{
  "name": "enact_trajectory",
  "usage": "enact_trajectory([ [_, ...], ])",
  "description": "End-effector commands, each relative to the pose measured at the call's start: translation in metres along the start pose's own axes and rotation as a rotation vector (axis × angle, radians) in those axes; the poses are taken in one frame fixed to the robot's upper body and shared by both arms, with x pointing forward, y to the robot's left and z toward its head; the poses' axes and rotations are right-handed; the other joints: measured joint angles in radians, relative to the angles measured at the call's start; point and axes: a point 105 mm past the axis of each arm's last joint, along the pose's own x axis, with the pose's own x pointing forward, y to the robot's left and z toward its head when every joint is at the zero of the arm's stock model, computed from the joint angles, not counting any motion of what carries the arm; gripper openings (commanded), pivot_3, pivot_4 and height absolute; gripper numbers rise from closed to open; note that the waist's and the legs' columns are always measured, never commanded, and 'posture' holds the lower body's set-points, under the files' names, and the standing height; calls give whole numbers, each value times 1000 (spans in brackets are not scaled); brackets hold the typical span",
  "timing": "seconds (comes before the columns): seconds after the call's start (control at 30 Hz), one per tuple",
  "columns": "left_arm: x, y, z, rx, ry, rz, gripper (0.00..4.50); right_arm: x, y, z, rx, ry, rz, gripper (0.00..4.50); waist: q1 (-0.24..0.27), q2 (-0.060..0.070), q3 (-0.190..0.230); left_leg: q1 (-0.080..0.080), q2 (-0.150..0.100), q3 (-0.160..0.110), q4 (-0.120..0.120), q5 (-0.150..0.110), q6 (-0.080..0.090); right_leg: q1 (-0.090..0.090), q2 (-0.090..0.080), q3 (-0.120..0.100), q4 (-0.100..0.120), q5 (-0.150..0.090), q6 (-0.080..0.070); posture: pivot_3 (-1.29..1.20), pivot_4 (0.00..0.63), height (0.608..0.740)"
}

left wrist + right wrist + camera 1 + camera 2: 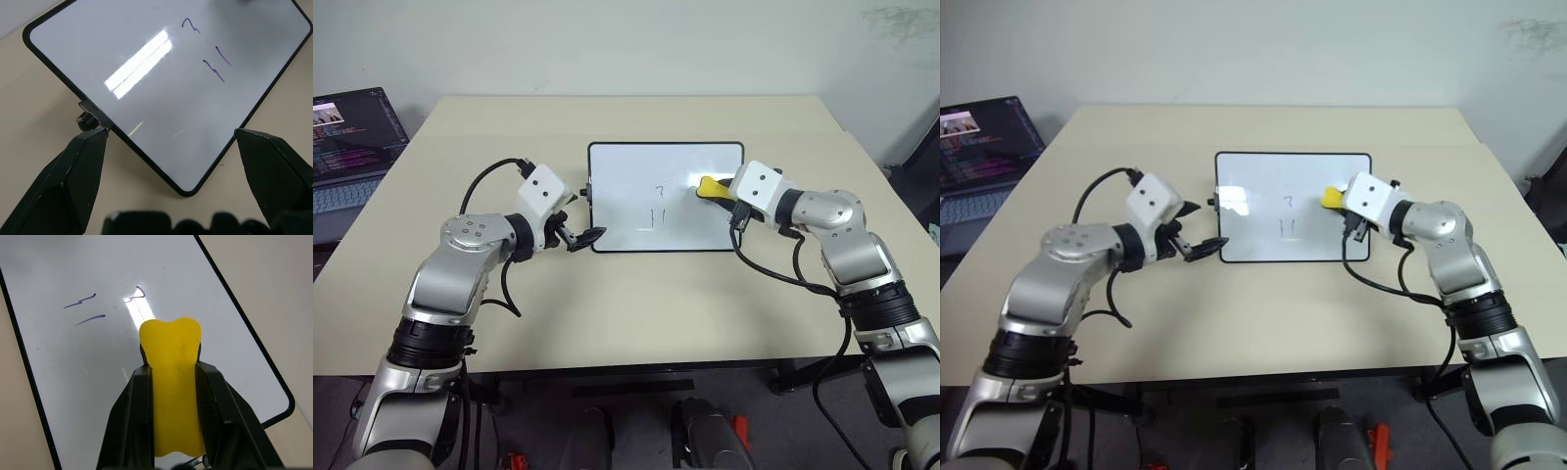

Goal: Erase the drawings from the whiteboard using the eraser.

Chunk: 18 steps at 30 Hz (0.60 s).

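free: bare worktop (705, 304) near and far of whiteboard (636, 211) | blocked: left pincer (579, 235) at board's near-left corner | right pincer (729, 191) over its right side

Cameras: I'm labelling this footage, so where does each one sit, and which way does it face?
Left and right eye views: on the head, looking down over both arms at the whiteboard.
Left wrist view: along the open left gripper at the board's corner.
Right wrist view: along the right gripper, shut on the eraser over the board.
All views share the drawings.
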Motion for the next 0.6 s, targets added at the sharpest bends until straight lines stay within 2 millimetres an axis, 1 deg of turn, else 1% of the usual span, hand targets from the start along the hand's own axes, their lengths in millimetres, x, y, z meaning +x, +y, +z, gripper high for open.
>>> enact_trajectory([
  [0.03, -3, 3, 17, 47, -49, 9, 4500, -5, -13, 12, -36, -38, -41, 830, 0, 0, 0, 0, 0, 0, 0, 0, 0, 0, 0, 0, 0, 0, 0, 0, 150, 740],
  [0.33, -2, 4, 19, 50, -57, 14, 4500, -6, -14, 11, -39, -33, -47, 830, 0, 0, 0, 0, 0, 0, 0, 0, 0, 0, 0, 0, 0, 0, 0, 0, 150, 740],
  [0.6, 0, 4, 25, 59, -71, 15, 4500, -4, -20, 18, -38, -57, -71, 830, 0, 0, 0, 0, 0, 0, 0, 0, 0, 0, 0, 0, 0, 0, 0, 0, 150, 740],
])
